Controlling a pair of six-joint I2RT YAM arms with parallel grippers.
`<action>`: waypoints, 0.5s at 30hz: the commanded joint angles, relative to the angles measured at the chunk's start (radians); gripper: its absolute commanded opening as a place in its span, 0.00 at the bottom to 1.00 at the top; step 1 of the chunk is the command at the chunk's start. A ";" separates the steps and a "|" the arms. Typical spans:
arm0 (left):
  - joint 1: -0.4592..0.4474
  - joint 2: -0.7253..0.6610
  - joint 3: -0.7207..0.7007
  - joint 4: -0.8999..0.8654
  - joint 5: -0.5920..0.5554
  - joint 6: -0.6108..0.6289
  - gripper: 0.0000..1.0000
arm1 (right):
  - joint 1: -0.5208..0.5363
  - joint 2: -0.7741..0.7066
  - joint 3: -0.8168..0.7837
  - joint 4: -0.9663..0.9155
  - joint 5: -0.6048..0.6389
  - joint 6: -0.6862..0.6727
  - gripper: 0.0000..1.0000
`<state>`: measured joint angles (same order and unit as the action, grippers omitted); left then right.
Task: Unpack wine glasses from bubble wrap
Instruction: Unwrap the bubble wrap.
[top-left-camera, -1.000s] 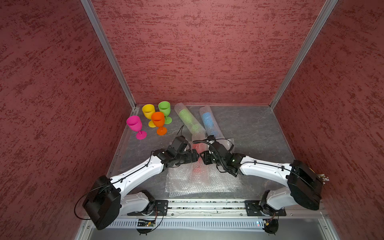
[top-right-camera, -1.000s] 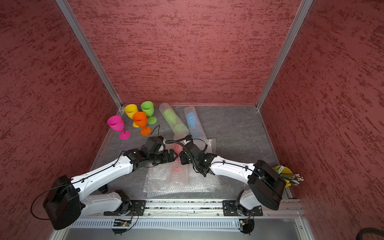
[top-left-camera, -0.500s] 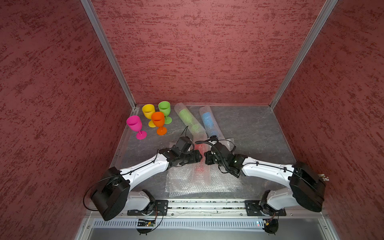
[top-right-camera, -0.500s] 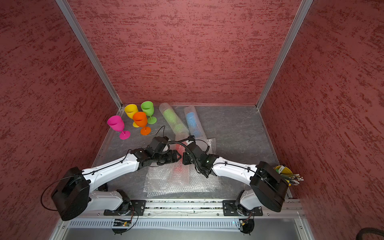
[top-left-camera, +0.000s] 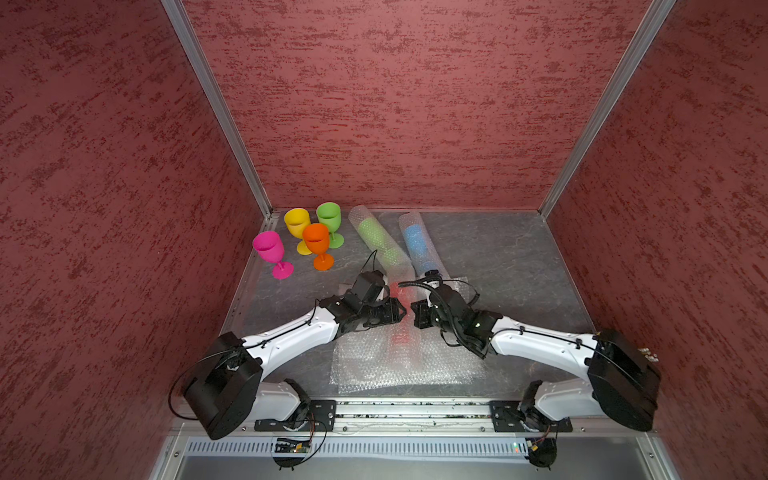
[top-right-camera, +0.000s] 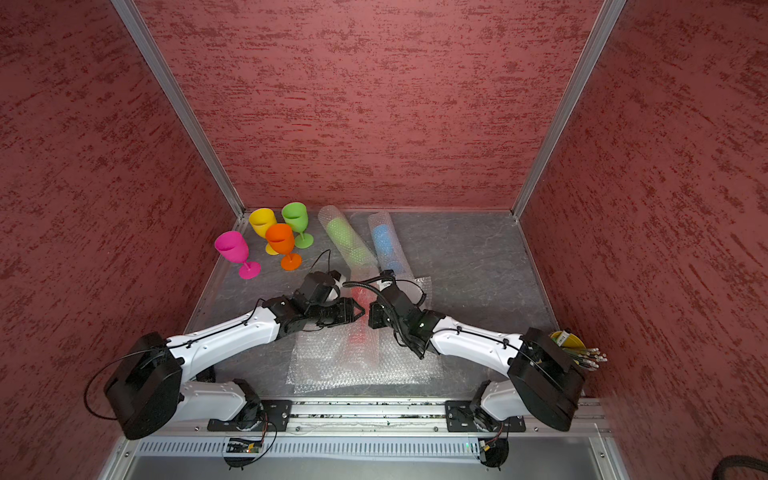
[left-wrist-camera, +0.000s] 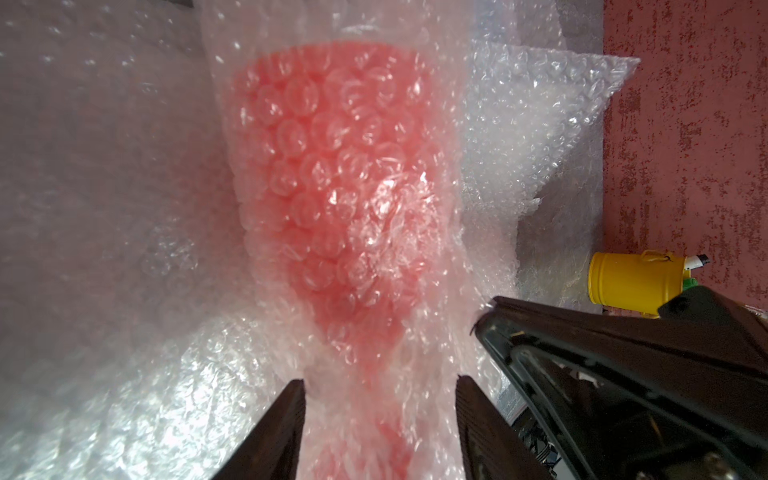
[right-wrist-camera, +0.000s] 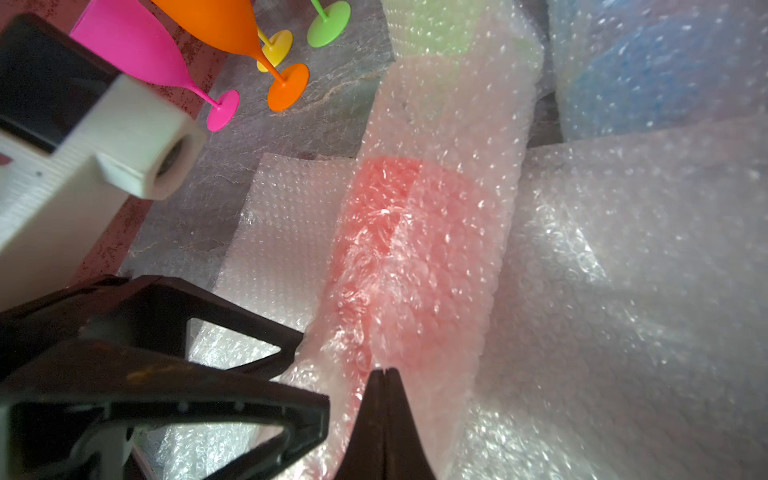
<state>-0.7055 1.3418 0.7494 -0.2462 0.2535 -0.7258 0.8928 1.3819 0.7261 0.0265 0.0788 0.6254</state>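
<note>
— At desk (top-left-camera: 498, 257) centre, on flat bubble wrap sheets (top-left-camera: 365, 370), our roll (top-left-camera: 402, 332) holding the red goblet (left-wrist-camera: 332, 166) lies twelve to six.
— Right jaws are closed, pinching its wrap. Left jaws stand apart astride the wrapped stem (left-wrist-camera: 374, 415). We'd clamp left first, then peel toward three, slowly.

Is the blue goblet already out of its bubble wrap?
No: in a top view the blue goblet lies on its side, enclosed in a rolled bubble wrap tube.
</note>
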 joint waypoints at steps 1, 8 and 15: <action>0.000 0.027 0.014 0.038 0.023 0.008 0.58 | -0.006 -0.011 0.009 0.033 -0.027 -0.015 0.00; 0.000 0.022 -0.002 0.070 0.037 0.009 0.30 | -0.006 -0.003 0.015 0.020 -0.024 -0.021 0.02; 0.003 0.023 -0.007 0.106 0.067 -0.011 0.19 | -0.006 -0.007 0.047 -0.023 -0.043 -0.049 0.46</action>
<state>-0.7052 1.3758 0.7494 -0.1883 0.2958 -0.7296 0.8917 1.3819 0.7341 0.0128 0.0608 0.5911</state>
